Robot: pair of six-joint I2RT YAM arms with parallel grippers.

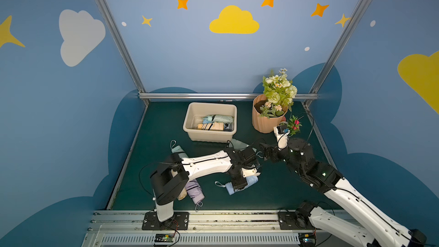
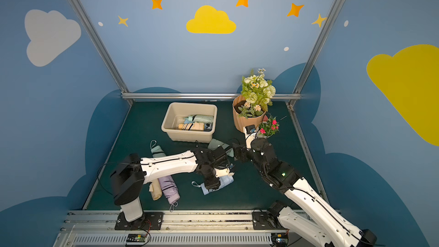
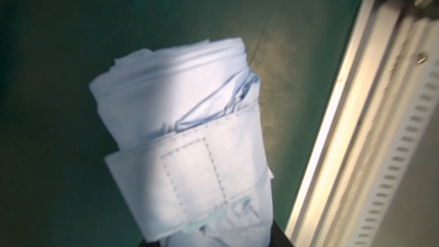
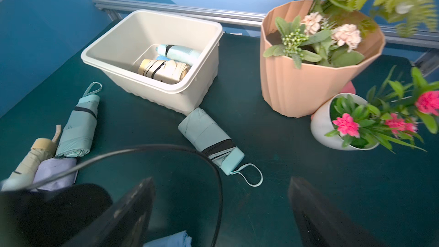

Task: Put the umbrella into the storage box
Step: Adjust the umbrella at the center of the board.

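A folded light blue umbrella (image 1: 251, 180) (image 2: 225, 181) lies low over the green mat at front centre. My left gripper (image 1: 240, 182) (image 2: 212, 182) comes down on its middle and is shut on it. In the left wrist view the umbrella (image 3: 180, 115) fills the space between the jaws of the left gripper (image 3: 213, 241). The cream storage box (image 1: 210, 105) (image 2: 190, 105) (image 4: 152, 84) stands at the back with at least three folded umbrellas inside. My right gripper (image 1: 263, 149) (image 4: 221, 186) hangs open over bare mat, right of the left wrist.
A mint umbrella (image 4: 206, 134) lies against the box's front right corner. Mint (image 1: 178, 149), lilac (image 1: 194, 191) and beige (image 1: 181, 194) umbrellas lie under the left arm. A peach flower pot (image 1: 266, 122) and a small white pot (image 4: 332, 134) stand at the back right.
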